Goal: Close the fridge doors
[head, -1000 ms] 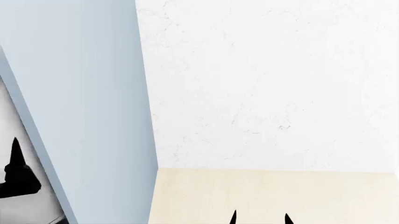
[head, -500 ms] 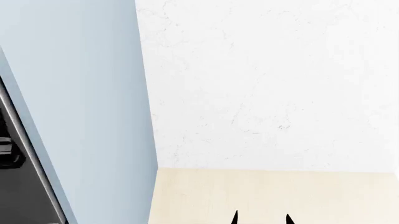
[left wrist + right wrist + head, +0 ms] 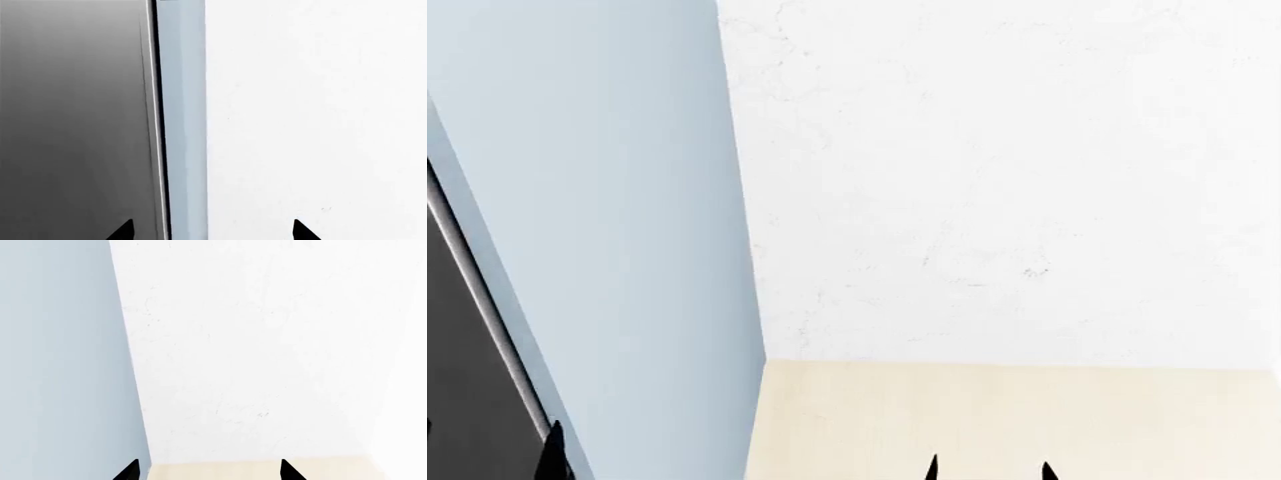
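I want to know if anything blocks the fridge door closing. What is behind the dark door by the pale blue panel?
Nothing shows behind the fridge door; its dark face hides whatever lies beyond. Only the pale blue panel and the white wall show beside it.

Fridge doors are mostly cut off: head view gives only a dark strip at the lower left edge, left wrist view a grey panel running out of frame. No handle in view, so whether they are shut cannot be told.

Left gripper: only two black finger tips at the frame's edge, rest cut off; in head view one tip.

Right gripper: same, only two tips, w/ the body out of frame.
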You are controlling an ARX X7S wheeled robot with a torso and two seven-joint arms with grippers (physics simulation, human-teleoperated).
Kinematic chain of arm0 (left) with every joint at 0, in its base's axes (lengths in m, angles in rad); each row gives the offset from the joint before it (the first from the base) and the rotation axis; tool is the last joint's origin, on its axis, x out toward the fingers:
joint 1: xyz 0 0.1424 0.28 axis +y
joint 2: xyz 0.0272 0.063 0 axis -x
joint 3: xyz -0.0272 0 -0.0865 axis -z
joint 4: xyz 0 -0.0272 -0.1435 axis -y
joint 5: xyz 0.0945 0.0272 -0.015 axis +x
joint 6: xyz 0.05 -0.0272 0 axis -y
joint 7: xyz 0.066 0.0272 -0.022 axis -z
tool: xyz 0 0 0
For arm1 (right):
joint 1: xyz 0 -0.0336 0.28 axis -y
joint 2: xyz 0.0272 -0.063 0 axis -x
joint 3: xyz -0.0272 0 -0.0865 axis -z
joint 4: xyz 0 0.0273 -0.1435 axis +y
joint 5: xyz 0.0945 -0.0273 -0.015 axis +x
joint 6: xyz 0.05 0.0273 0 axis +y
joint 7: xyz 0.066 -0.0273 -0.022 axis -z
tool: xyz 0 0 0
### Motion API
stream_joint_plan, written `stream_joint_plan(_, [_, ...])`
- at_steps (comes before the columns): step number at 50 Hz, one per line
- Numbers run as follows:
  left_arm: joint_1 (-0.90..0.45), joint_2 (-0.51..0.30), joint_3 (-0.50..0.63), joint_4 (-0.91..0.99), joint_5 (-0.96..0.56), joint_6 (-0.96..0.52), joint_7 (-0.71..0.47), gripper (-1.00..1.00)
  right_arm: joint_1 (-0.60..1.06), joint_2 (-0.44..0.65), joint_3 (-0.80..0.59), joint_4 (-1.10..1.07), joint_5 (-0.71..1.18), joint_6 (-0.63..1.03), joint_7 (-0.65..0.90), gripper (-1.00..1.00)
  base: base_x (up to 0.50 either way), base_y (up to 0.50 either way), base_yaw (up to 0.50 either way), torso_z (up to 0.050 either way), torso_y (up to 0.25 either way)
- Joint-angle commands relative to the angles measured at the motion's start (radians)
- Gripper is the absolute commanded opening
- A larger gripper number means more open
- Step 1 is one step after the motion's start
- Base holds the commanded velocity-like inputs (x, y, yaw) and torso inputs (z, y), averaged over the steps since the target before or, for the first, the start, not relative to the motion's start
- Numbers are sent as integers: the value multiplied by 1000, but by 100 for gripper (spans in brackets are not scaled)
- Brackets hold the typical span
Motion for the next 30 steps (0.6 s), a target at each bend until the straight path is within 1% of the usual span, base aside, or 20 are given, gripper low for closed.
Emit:
stream_joint_plan(1, [-4,58,31,-129,3,52,17,100,-1,10,-18,-8,-40,-5,24,100,1,500,0,0,0])
stream_joint_plan(5, [-6,59,34,-136,5,55,17,100,0,13,-25,-9,-52,-5,30,100,-22,500,0,0,0])
stream_joint_plan(10, [-10,59,35,-136,-1,48,14,100,2,15,-32,-7,-66,-11,37,100,-200,500,0,0,0])
stream_joint_plan(20, [-18,59,43,-141,-3,43,13,100,3,21,-38,-8,-68,-8,40,100,-245,500,0,0,0])
stream_joint_plan(30, [-18,59,44,-139,-10,40,9,100,-1,27,-42,-19,-72,-4,49,100,-322,500,0,0,0])
